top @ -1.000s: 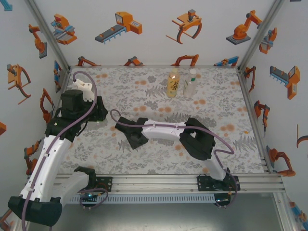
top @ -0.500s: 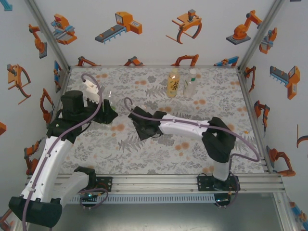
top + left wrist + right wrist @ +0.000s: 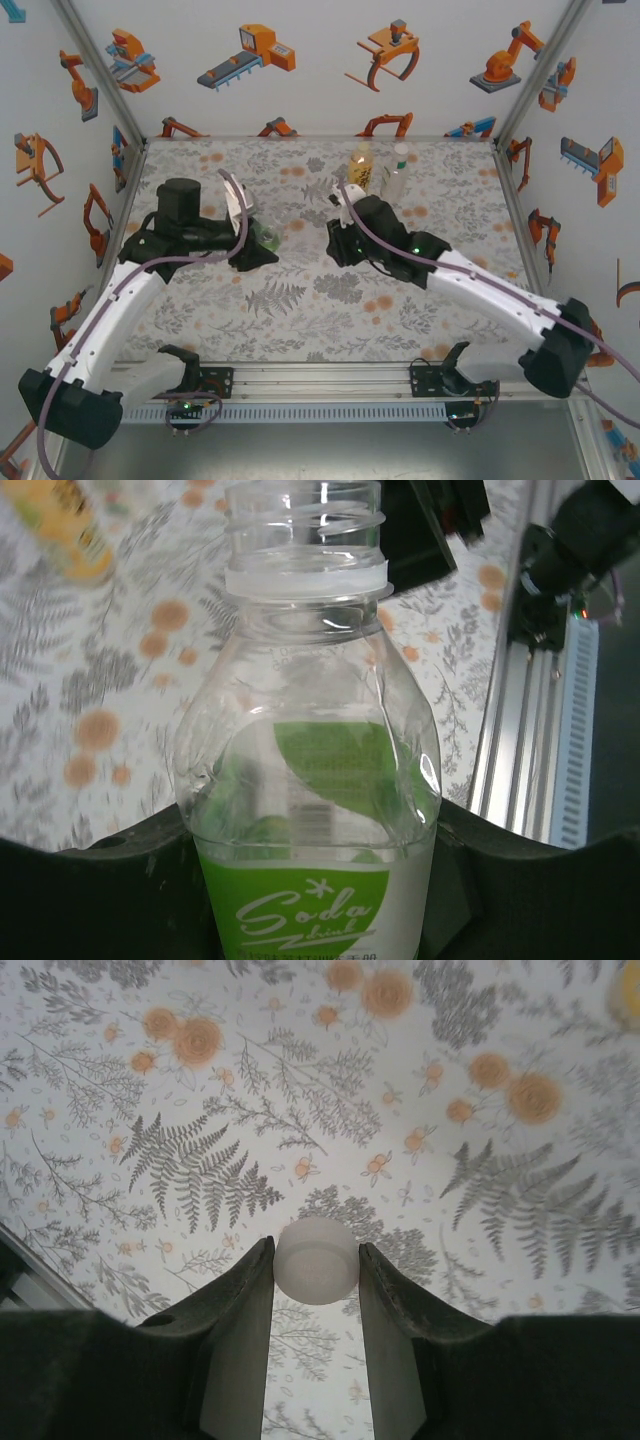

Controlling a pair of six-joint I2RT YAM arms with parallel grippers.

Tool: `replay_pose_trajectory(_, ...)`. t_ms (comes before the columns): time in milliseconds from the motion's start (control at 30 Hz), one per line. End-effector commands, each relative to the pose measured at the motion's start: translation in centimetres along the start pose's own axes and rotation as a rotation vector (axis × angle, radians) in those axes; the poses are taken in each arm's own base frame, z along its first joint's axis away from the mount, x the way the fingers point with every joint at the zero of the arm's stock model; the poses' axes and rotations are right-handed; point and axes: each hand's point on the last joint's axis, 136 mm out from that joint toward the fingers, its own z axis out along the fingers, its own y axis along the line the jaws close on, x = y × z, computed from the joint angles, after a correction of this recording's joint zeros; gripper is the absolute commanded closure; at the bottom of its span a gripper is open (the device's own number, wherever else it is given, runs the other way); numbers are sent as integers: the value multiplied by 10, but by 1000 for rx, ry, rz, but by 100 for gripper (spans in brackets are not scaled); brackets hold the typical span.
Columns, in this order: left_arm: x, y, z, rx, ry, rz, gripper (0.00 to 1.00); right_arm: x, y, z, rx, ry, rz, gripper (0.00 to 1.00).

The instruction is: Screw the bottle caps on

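Observation:
My left gripper [image 3: 256,248] is shut on the lower body of a short clear bottle with a green "Soda drink" label [image 3: 315,780], left of the table's middle. The bottle [image 3: 266,236] has an open threaded neck [image 3: 305,525] with no cap on it. My right gripper [image 3: 336,234] hangs a little to the right of it, apart from it. In the right wrist view this gripper [image 3: 316,1256] is shut on a white bottle cap [image 3: 317,1262] above the floral cloth. At the back stand a yellow-labelled bottle [image 3: 360,170] and a slim clear bottle [image 3: 395,178], both capped.
The floral tablecloth [image 3: 300,300] covers the table. An aluminium rail [image 3: 330,378] runs along the near edge, also seen at the right of the left wrist view as the rail [image 3: 520,730]. White walls with orange robot pictures close in the back and sides.
The left gripper carried the green bottle rightward toward the table's middle. The right arm stretched out, and its gripper moved up and right with the white cap.

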Motion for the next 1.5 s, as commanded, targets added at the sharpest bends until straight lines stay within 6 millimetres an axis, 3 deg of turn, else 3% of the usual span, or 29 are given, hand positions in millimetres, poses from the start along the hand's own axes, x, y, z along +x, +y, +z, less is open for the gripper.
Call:
replay_pose_trajectory(0,-20,-14,5,100,-38,192,100,-28,-10,-34,31,-141,-132,79)
replay_pose_trajectory(100,-22,-15,16,129,7,226,100,-40,-7,-61,4,-212,-175,79)
replay_pose_trajectory(400,-2,-43,63,247,179,412,100,-41,47,-125,-291,-375,-438,80)
replay_pose_trajectory(633,18,-55,77,315,212,424,100,-37,73,-163,-438,-469,-562,82)
replay_pose_trajectory(733,24,-63,82,347,224,426,100,-29,85,-167,-513,-479,-658,85)
replay_pose_trajectory(967,22,-82,82,384,214,449,100,-20,93,-156,-565,-437,-752,86)
replay_pose_trajectory(1167,23,-87,79,386,206,455,100,-18,94,-148,-569,-425,-800,86)
replay_pose_trajectory(1467,14,-93,76,403,168,453,100,-17,101,-152,-608,-472,-821,87)
